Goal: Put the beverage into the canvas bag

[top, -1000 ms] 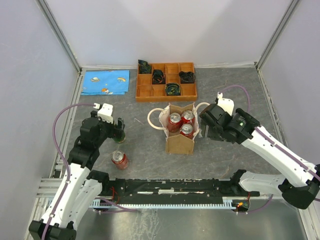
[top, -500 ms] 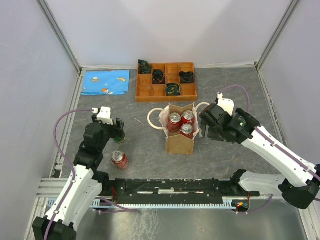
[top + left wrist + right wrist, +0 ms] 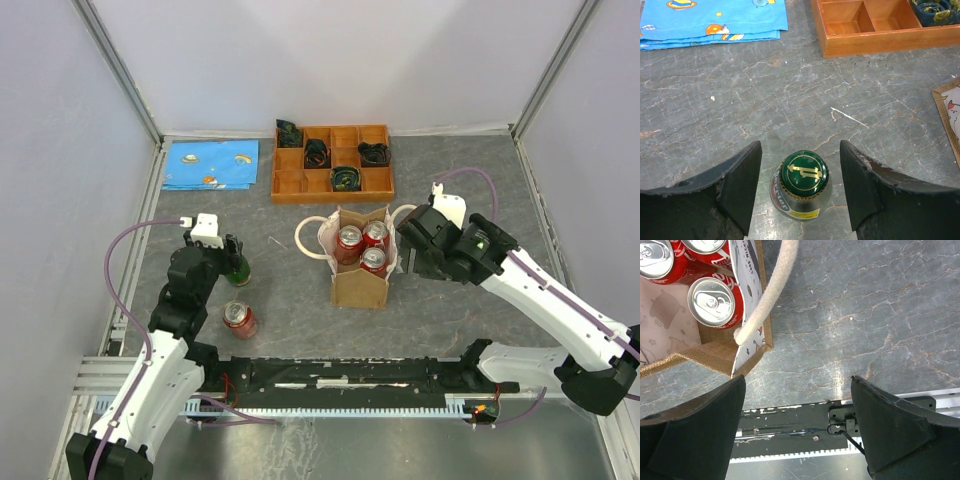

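A green glass bottle (image 3: 238, 269) with a green and gold cap (image 3: 804, 171) stands upright on the table. My left gripper (image 3: 800, 185) is open with one finger on each side of the bottle's neck, not touching it. The tan canvas bag (image 3: 360, 262) stands mid-table and holds three red cans (image 3: 362, 247); its corner, rope handle (image 3: 771, 287) and cans show in the right wrist view. My right gripper (image 3: 410, 258) is open and empty, just right of the bag. A red can (image 3: 239, 319) stands alone near the left arm.
An orange compartmented tray (image 3: 333, 161) with dark coiled items sits at the back, also seen in the left wrist view (image 3: 867, 30). A blue patterned cloth (image 3: 211, 164) lies at the back left. The black rail (image 3: 340, 375) runs along the near edge.
My left gripper has closed slightly, settling around the bottle's neck. The right arm has barely moved.
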Controlling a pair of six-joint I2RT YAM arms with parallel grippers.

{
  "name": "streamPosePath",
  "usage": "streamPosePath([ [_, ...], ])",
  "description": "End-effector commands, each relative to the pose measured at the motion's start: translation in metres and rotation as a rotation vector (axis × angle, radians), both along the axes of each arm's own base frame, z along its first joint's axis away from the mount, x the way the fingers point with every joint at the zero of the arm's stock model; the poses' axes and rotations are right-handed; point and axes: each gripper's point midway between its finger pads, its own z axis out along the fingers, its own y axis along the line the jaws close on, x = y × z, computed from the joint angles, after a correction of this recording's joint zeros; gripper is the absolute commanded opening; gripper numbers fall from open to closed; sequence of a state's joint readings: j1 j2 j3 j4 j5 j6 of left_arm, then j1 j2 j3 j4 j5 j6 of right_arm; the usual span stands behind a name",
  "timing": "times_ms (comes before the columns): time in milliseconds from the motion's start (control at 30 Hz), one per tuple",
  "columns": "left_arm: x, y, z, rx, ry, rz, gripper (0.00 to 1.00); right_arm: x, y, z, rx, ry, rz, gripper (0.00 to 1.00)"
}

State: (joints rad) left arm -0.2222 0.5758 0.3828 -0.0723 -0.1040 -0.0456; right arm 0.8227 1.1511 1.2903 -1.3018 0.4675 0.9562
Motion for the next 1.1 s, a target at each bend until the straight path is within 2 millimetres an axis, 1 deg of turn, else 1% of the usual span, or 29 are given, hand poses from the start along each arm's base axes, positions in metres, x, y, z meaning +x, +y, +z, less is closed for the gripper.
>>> streamPosePath([
  [0,0.002,0.002,0.008,-0.048,-0.022,0.036,0.69,0.004,0.002,0.013,0.024,-0.034,-0.003,0.94],
  [233,0.001,0.001,-0.005,-0.041,0.011,0.032,0.69,0.002,0.002,0.011,0.048,-0.039,-0.017,0.94],
  [400,0.004,-0.002,-0.008,-0.042,0.024,0.022,0.71,0.001,0.001,0.011,0.059,-0.043,-0.027,0.94],
  [467,0.005,-0.002,-0.009,-0.041,0.032,0.020,0.69,0.001,0.002,0.012,0.062,-0.044,-0.028,0.94],
  [500,0.006,-0.003,-0.009,-0.040,0.034,0.018,0.67,0.001,0.002,0.012,0.062,-0.045,-0.029,0.94],
  [567,0.006,-0.003,-0.010,-0.040,0.040,0.016,0.49,0.002,0.002,0.013,0.062,-0.047,-0.031,0.94],
  [633,0.006,-0.004,-0.011,-0.046,0.046,0.016,0.28,0.002,0.002,0.013,0.063,-0.047,-0.032,0.94],
  [700,0.004,-0.004,-0.011,-0.052,0.054,0.017,0.09,0.001,0.001,0.013,0.062,-0.045,-0.034,0.94],
  [733,0.004,-0.005,-0.010,-0.054,0.056,0.016,0.04,0.002,0.001,0.013,0.063,-0.045,-0.035,0.94],
  [833,0.005,-0.007,0.001,-0.067,0.039,0.007,0.03,0.002,0.001,0.013,0.064,-0.045,-0.038,0.93],
  [1067,0.018,-0.022,0.063,-0.072,-0.055,-0.079,0.03,0.002,0.004,0.010,0.070,-0.040,-0.033,0.93],
])
